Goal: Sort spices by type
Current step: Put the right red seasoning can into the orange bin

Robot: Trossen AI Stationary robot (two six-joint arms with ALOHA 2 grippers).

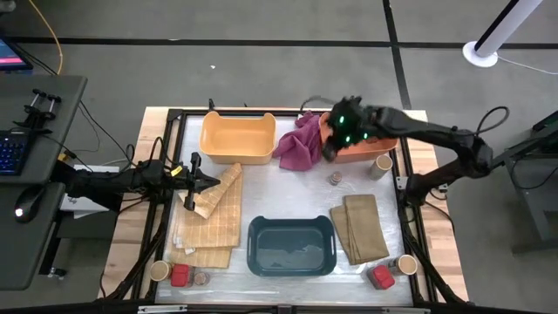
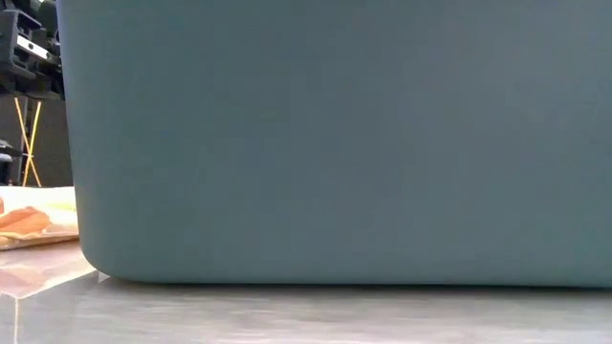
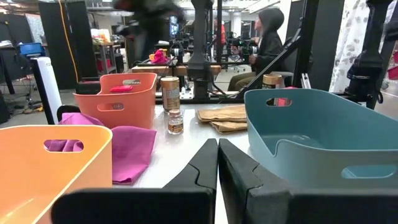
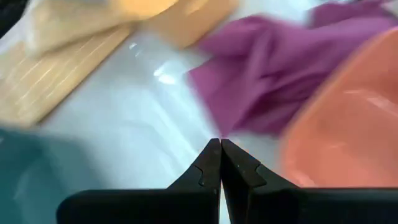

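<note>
Tabletop, pale and glossy, framed in wood. Teal bin at 6 o'clock, apparently empty. Yellow-orange bin at 11 o'clock, nothing seen inside. Salmon bin at 1 o'clock, partly hidden by the right arm; in the left wrist view a red shape showing above its near rim, likely one red tin already dropped in. Magenta cloth bunched between the two far bins. Folded tan cloths: striped stack at 8 o'clock, plain pair at 4 o'clock. Right claw fingers pressed together, holding nothing, hovering by the salmon bin's near rim beside the magenta cloth. Left claw likewise closed and empty, parked at 9 o'clock over the striped cloth. Spices still loose: tan cylinder and small jar at 2 o'clock; tan cylinder and red tin at 5 o'clock; tan cylinder, red tin and small jar at 7 o'clock. Judged barely begun: seven containers unsorted.
</note>
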